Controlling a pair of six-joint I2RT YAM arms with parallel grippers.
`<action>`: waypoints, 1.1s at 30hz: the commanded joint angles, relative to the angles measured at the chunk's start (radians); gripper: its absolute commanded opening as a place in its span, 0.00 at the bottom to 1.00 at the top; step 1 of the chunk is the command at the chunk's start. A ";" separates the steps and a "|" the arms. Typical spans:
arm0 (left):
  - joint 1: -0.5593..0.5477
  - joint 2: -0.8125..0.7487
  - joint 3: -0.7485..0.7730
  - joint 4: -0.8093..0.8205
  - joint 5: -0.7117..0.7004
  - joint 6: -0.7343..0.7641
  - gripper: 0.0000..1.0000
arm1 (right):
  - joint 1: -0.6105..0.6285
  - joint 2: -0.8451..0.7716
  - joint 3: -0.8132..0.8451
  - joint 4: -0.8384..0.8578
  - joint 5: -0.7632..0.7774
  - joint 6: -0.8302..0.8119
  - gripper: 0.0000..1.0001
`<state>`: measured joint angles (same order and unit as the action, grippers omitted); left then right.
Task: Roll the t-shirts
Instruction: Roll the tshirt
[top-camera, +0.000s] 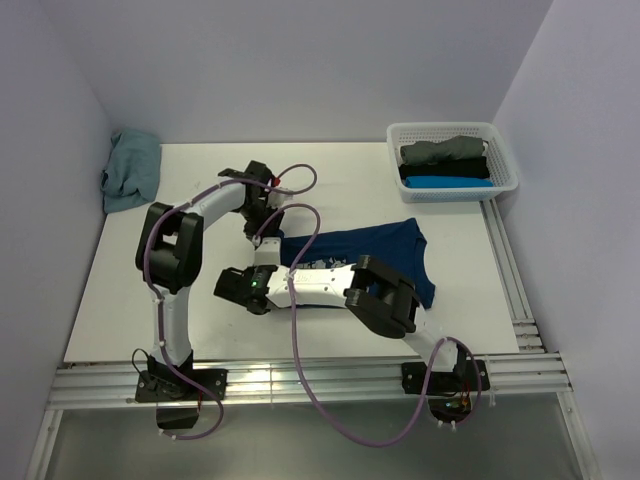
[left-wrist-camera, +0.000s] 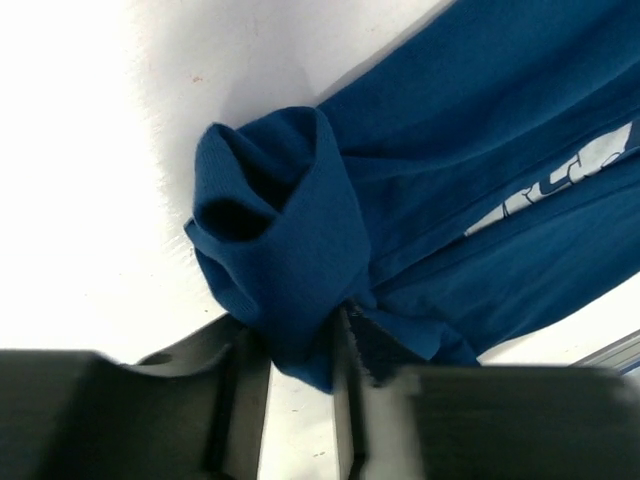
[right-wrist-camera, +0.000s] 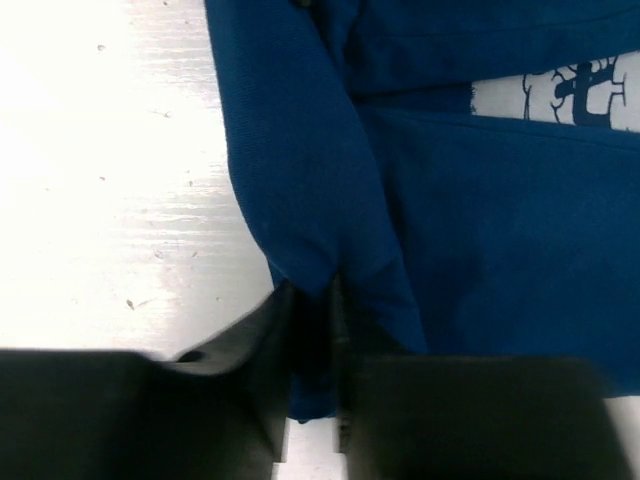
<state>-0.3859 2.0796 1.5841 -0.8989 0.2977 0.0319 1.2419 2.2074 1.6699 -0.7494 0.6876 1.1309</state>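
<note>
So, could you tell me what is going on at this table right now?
The robot is rolling a navy t-shirt spread on the table. The left gripper and the right gripper each pinch its bunched end, where the cloth curls over. A grey shirt, a black shirt and a bright blue shirt lie rolled in the basket; a teal shirt waits crumpled at the far left corner.

Left arm (top-camera: 172, 320) and right arm (top-camera: 385, 300): white links, black joint housings, purple cables (top-camera: 294, 340). Left hand (left-wrist-camera: 295, 345), right hand (right-wrist-camera: 312, 330): matte black fingers.
</note>
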 joint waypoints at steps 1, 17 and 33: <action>-0.002 -0.013 0.048 0.006 0.008 -0.004 0.34 | 0.011 -0.023 -0.038 0.014 -0.048 0.012 0.17; 0.151 -0.093 0.096 -0.057 0.392 0.137 0.76 | -0.163 -0.420 -0.786 1.254 -0.468 0.150 0.00; 0.200 -0.041 -0.188 0.158 0.558 0.175 0.78 | -0.200 -0.184 -1.047 1.995 -0.589 0.474 0.00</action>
<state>-0.1829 2.0266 1.4166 -0.8455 0.8017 0.2161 1.0275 2.0205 0.6281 1.0744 0.1112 1.5375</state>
